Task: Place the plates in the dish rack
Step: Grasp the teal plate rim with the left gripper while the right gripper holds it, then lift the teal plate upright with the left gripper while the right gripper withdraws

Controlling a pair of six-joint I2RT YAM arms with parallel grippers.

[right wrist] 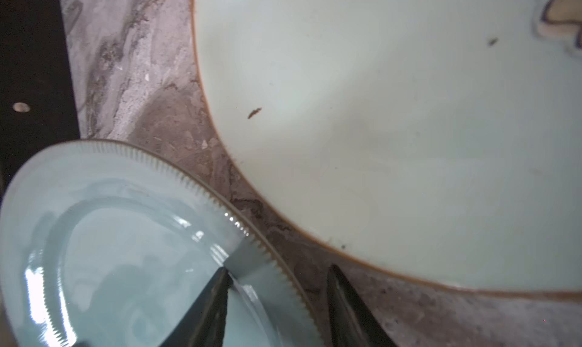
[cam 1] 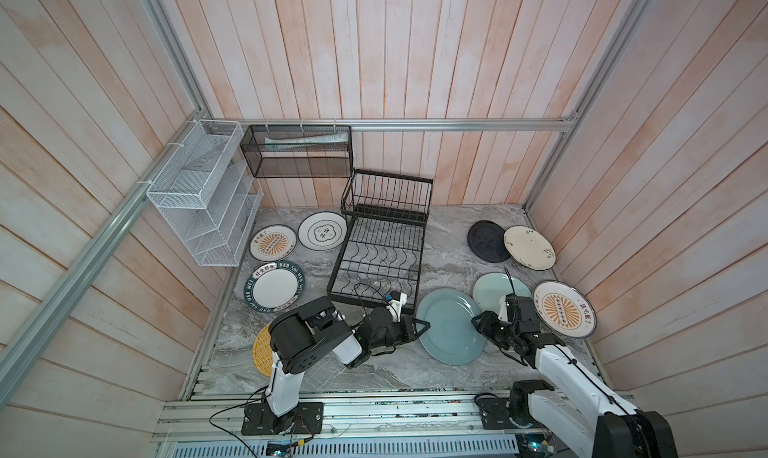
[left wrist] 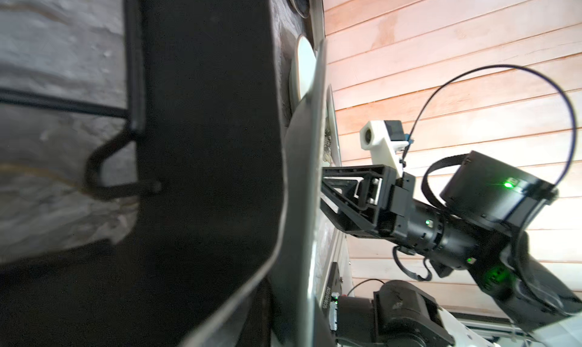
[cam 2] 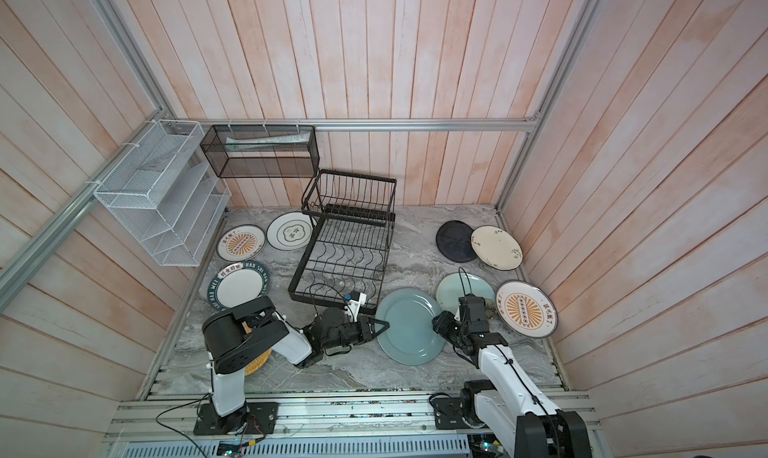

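The teal plate (cam 1: pixel 451 331) lies on the grey marbled desk (cam 1: pixel 449 260), just in front of the black wire dish rack (cam 1: pixel 376 264), in which no plate is yet seen. It is judged to be glazed ceramic: stiff, fairly heavy, slick at the glaze and easily chipped against wire or another plate. Lying flat, it offers only its ribbed rim as a hold, best taken at two opposite points.

In both top views the left gripper (cam 1: pixel 424 324) is set on the plate's near-left rim, its jaws drawn narrow to a point and apparently pinched on that rim. The right gripper (right wrist: pixel 277 273) is placed at the opposite rim with its jaws partly apart, one finger over the plate's well and one outside on the desk side, so nothing is clamped there.

Little room is left on that side. The pale green plate (cam 1: pixel 494 289) lies just beside the teal one, a strip of bare desk between them, and a sunburst plate (cam 1: pixel 563 308) lies beyond. The desk is enclosed by plank walls (cam 1: pixel 415 60).
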